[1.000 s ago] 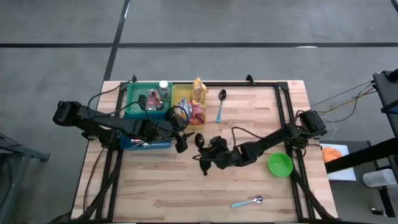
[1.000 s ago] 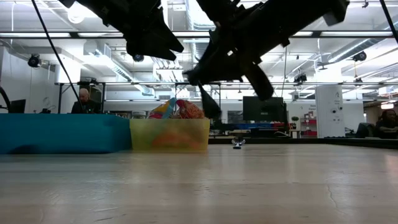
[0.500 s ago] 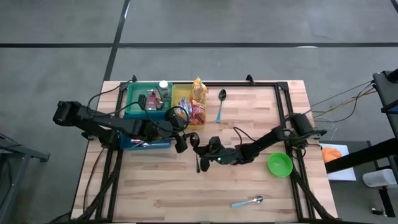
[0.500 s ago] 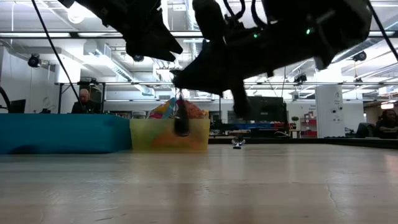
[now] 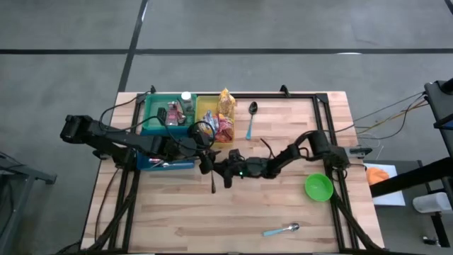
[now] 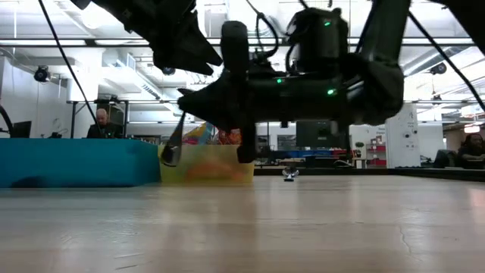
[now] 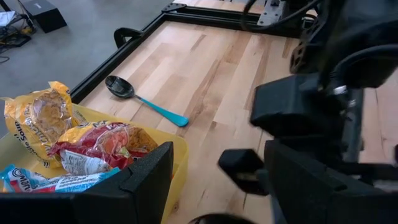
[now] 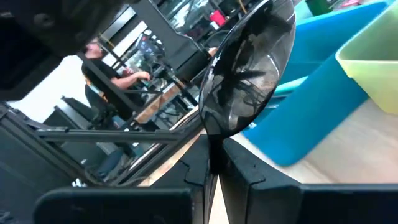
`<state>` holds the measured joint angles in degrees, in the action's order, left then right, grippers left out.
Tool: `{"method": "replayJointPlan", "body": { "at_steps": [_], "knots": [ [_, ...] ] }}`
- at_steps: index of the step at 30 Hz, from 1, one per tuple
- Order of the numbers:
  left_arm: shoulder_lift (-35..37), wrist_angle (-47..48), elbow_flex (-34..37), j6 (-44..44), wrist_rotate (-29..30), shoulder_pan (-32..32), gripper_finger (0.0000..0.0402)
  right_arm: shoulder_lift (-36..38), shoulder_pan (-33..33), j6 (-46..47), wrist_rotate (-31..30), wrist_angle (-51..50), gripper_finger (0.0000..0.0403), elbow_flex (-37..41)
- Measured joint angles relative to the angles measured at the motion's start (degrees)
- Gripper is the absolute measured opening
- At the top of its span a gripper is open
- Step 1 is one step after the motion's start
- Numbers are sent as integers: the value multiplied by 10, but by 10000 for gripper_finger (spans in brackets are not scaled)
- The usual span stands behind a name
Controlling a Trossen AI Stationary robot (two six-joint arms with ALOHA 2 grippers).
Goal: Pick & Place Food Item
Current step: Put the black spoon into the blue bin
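Observation:
Food packets [image 7: 93, 146] stand in a yellow bin [image 5: 207, 106] at the far left, next to a blue-green bin [image 5: 152, 106]. My left gripper [image 5: 205, 161] hovers open beside the yellow bin's near corner, with nothing between its fingers [image 7: 146, 186]. My right gripper [image 5: 216, 170] reaches level across the table from the right and is shut on a black spoon [image 8: 249, 68]. It stands close in front of the left gripper. In the low view the spoon [image 6: 173, 144] slants down from the fingertips, clear of the table. My right gripper pinches the black spoon's handle [image 8: 211, 146] just behind the bowl, between its two fingers. The fingers lie level and come from the table's right. The bowl [image 8: 249, 68] juts out past the fingertips. The spoon is lifted clear, slanting down with its bowl lowest [image 6: 170, 155].
A green bowl [image 5: 318, 187] sits at the right. A black spoon with a blue handle [image 5: 250, 120] lies near the far edge. A silver spoon with a blue handle [image 5: 283, 229] lies near the front edge. Black frame rails [image 5: 322, 134] run along the table's sides.
My right gripper has moved toward the table's left edge, tipping to level, and stays shut on the black spoon. The spoon has travelled with it toward my left gripper and now slants down to the left instead of down to the right.

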<state>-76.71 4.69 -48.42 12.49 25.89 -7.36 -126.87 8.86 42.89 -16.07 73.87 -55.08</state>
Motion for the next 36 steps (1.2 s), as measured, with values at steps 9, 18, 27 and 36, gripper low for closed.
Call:
{"method": "replayJointPlan", "body": {
  "at_steps": [9, 18, 27, 36],
  "knots": [
    [0, -1, 0, 0, 0, 0, 252, -12, -11, 37, 33, -114, 20, -43],
    [0, -1, 0, -1, -3, 0, 253, -9, -12, 78, 33, -273, 20, -106],
    [0, 0, 0, -1, -2, 0, 253, 17, -13, 116, 37, -470, 19, -156],
    [0, 1, 0, -1, 0, 0, 253, 20, -14, 150, 36, -694, 19, -223]
  ]
}}
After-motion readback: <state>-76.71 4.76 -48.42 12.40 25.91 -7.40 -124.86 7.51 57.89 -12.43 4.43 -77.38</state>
